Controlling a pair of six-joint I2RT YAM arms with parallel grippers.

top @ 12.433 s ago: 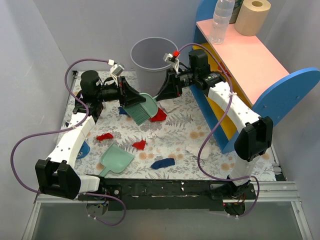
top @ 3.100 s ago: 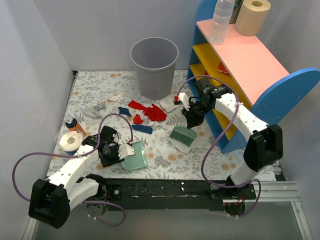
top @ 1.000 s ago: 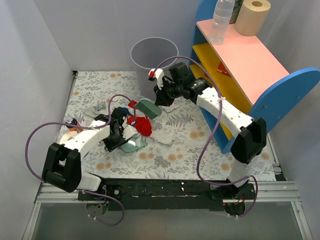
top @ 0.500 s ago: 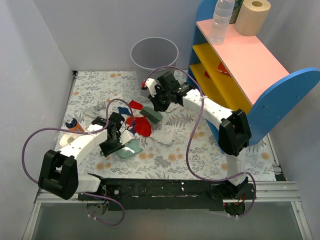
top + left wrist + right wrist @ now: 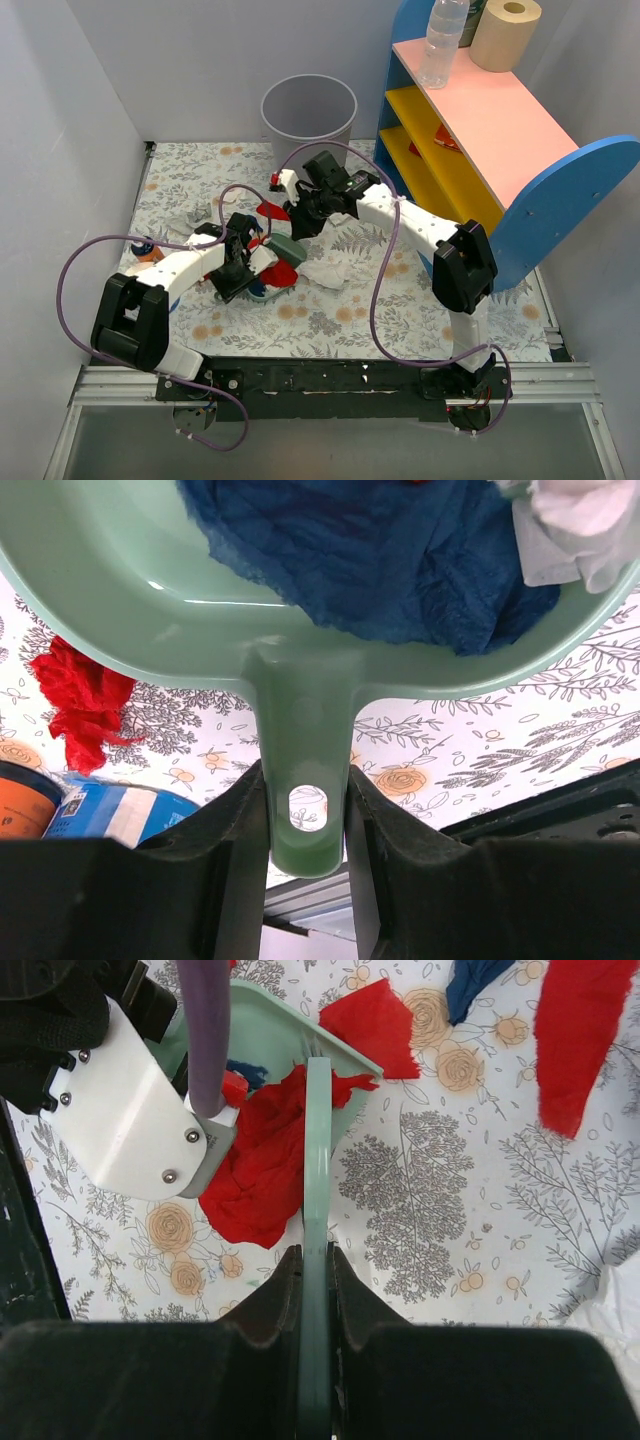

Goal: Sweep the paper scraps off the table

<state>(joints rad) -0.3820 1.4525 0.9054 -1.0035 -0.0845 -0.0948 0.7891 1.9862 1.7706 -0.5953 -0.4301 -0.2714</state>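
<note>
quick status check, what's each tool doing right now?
Left tool: closed on the dustpan handle.
Right tool: closed on the brush handle.

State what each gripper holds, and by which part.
The left gripper clamps the dustpan by its handle, at the hanging hole. The right gripper clamps the hand brush by its handle.

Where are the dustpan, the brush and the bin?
dustpan [image 5: 300, 730], left wrist view, on its handle
brush [image 5: 317, 1160], right wrist view, on its green spine
bin [image 5: 309, 108], top view, on its inside
</note>
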